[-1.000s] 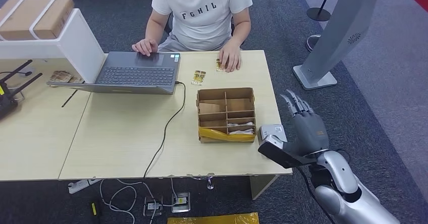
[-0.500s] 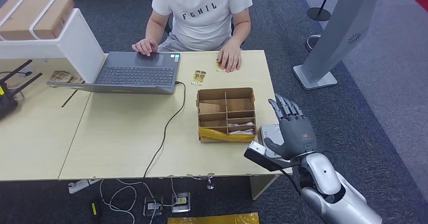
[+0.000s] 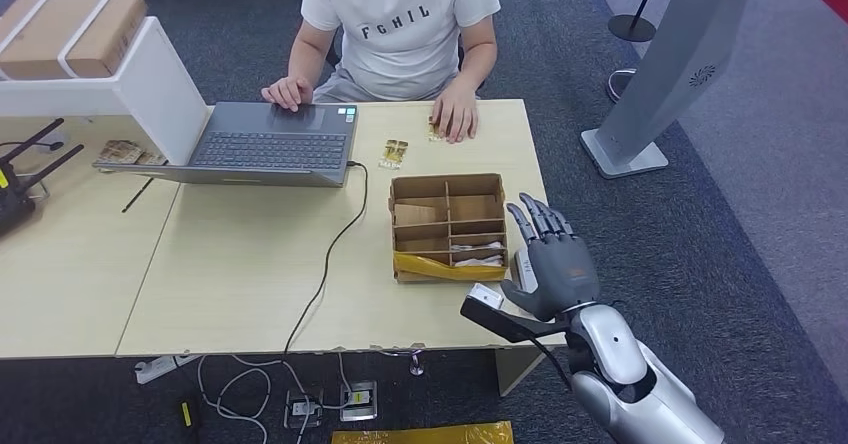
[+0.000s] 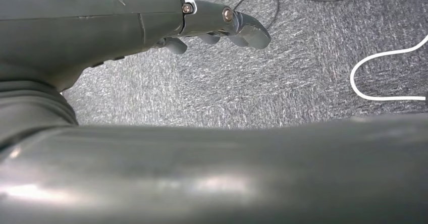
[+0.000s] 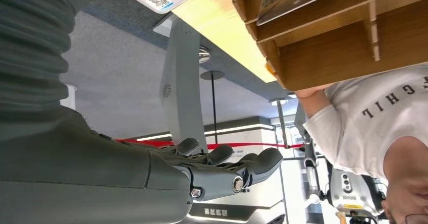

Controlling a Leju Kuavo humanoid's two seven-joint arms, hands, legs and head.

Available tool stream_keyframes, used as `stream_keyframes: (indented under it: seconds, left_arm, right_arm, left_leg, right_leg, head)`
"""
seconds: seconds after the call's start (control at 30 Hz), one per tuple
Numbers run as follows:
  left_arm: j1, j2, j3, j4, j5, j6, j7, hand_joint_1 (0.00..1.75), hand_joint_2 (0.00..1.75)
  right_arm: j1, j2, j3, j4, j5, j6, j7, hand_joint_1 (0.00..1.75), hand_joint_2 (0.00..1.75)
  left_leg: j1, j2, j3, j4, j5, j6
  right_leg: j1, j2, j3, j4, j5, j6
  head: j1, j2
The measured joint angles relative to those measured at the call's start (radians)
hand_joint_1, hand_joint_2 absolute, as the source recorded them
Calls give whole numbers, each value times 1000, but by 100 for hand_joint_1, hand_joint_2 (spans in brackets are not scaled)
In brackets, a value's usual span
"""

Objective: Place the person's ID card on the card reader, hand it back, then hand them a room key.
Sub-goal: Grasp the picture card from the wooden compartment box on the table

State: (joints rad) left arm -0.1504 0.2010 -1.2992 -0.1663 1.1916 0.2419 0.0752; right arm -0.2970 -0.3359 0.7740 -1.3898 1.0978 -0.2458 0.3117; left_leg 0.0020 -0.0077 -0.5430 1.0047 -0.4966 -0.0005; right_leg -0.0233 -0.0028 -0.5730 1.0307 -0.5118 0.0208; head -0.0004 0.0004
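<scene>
The right hand (image 3: 552,256) hovers empty with fingers spread over the table's (image 3: 250,264) near right corner, covering the card reader (image 3: 520,264). The ID card (image 3: 436,129) lies at the far edge under the person's hand (image 3: 455,116), well apart. The left hand (image 4: 212,30) hangs empty, fingers loosely curled.

Printed in dark capitals across the chest of the person's white T-shirt (image 3: 400,19): "FGHIL". Same shirt (image 5: 376,113) in the right wrist view, letters "GHIL" legible, turned upside down. Other labels and stickers too small to read.
</scene>
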Motion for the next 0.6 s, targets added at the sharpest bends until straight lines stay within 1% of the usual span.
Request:
stream_keyframes:
  seconds: [0.3, 0.6]
  left_arm:
    - [0, 0, 0, 0, -2, -7, -2, 0, 0]
    - [0, 0, 0, 0, -10, -9, -6, 0, 0]
  right_arm:
    - [-11, 49, -6, 34, 5, 5, -10, 0, 175]
    - [-15, 78, -22, 58, -19, 38, -21, 0, 175]
  left_leg:
    - [0, 0, 0, 0, 0, 0]
    - [0, 0, 0, 0, 0, 0]
  right_leg:
    - [0, 0, 0, 0, 0, 0]
    - [0, 0, 0, 0, 0, 0]
  head:
    - [0, 0]
    - [0, 0]
